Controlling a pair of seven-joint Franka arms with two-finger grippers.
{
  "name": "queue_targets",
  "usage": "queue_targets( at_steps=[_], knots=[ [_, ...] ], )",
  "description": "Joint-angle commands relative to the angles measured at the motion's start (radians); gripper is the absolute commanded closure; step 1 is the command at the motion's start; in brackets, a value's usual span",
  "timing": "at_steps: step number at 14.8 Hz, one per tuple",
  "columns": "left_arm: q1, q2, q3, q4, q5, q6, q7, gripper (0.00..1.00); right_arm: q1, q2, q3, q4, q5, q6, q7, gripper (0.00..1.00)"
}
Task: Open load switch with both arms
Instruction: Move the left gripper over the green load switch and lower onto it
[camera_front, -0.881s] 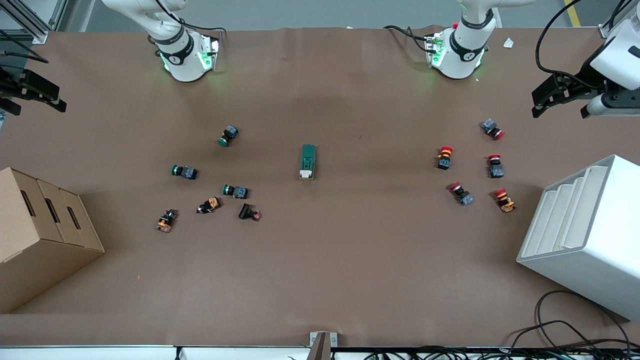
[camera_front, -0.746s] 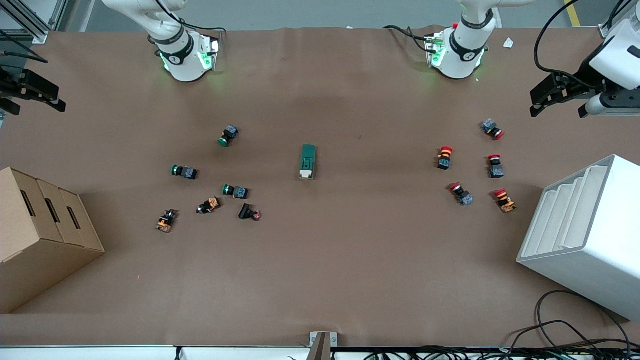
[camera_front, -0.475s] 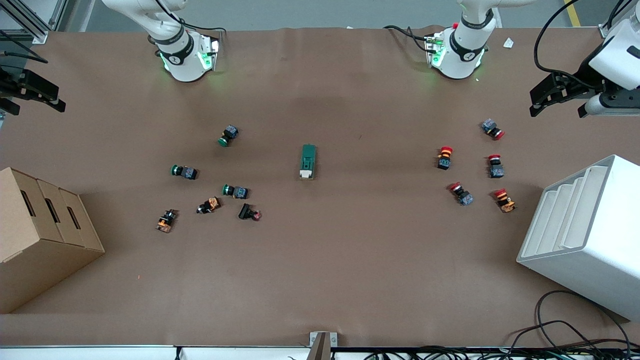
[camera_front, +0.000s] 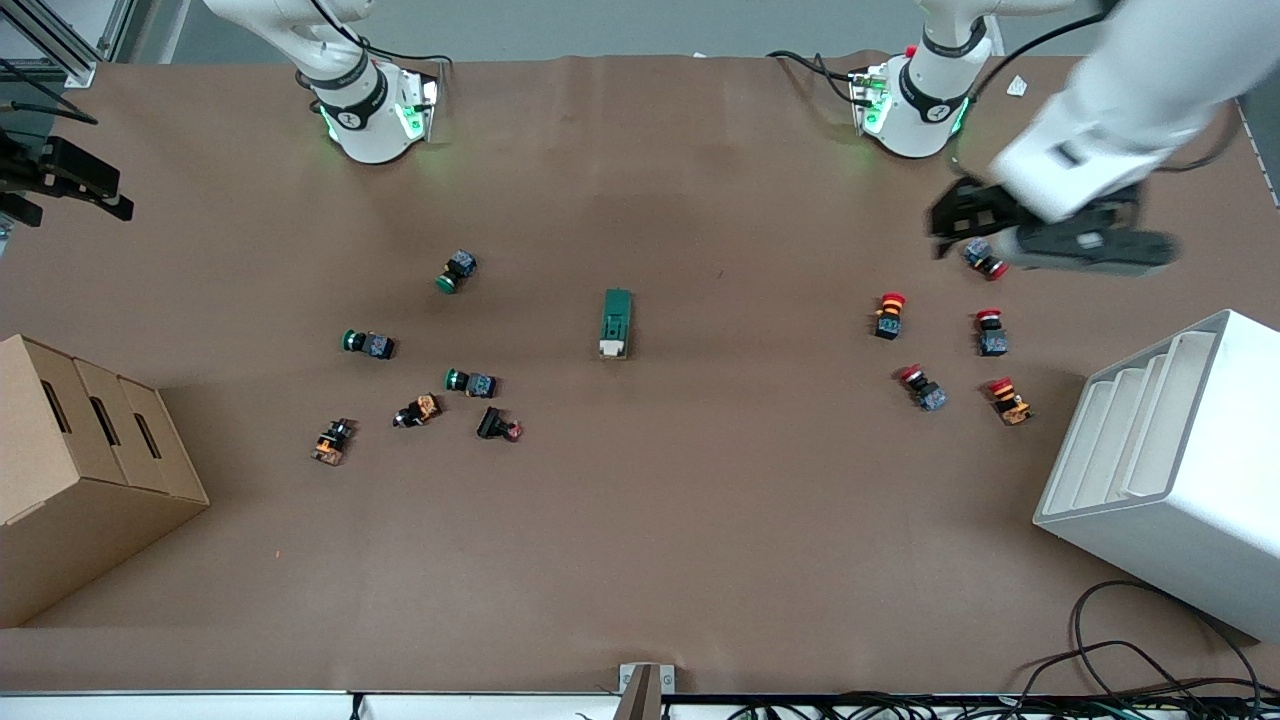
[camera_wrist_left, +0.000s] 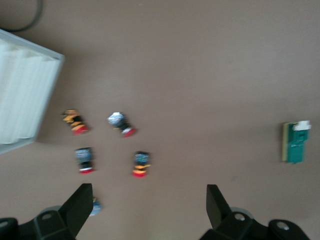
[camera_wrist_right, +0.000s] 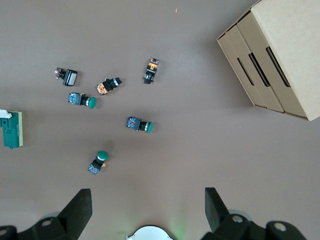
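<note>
The load switch (camera_front: 616, 323) is a dark green oblong block with a white lever end that points toward the front camera. It lies flat near the middle of the table, alone. It also shows in the left wrist view as the load switch (camera_wrist_left: 295, 142) and in the right wrist view as the load switch (camera_wrist_right: 11, 129). My left gripper (camera_front: 960, 222) hangs open over the red-capped push buttons, well away from the switch, nothing between its fingers (camera_wrist_left: 80, 207). My right gripper (camera_front: 95, 195) waits open over the table's edge at the right arm's end, with empty fingers (camera_wrist_right: 80, 207).
Several red-capped push buttons (camera_front: 888, 314) lie toward the left arm's end, beside a white stepped rack (camera_front: 1170, 450). Green-capped and other push buttons (camera_front: 470, 381) lie toward the right arm's end, near a cardboard box (camera_front: 90, 470). Cables (camera_front: 1130, 670) trail at the front corner.
The left arm has swung in from the table's end toward the middle and now hangs over the red-capped buttons. The right arm and the switch have not moved.
</note>
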Motion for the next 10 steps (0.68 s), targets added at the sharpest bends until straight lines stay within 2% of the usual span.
queue_targets(
  at_steps=[1,5,10],
  knots=[
    [-0.058,0.068,-0.087,-0.043,0.044,0.117,-0.191,0.00,-0.002,-0.034,0.005,-0.031,-0.012,-0.005,-0.005,0.00],
    [-0.252,0.177,-0.100,-0.122,0.203,0.333,-0.476,0.00,0.003,-0.033,0.005,-0.026,-0.024,-0.006,-0.001,0.00],
    [-0.422,0.293,-0.100,-0.244,0.444,0.567,-0.844,0.01,0.003,-0.020,0.004,0.008,-0.026,-0.005,0.001,0.00]
  ],
)
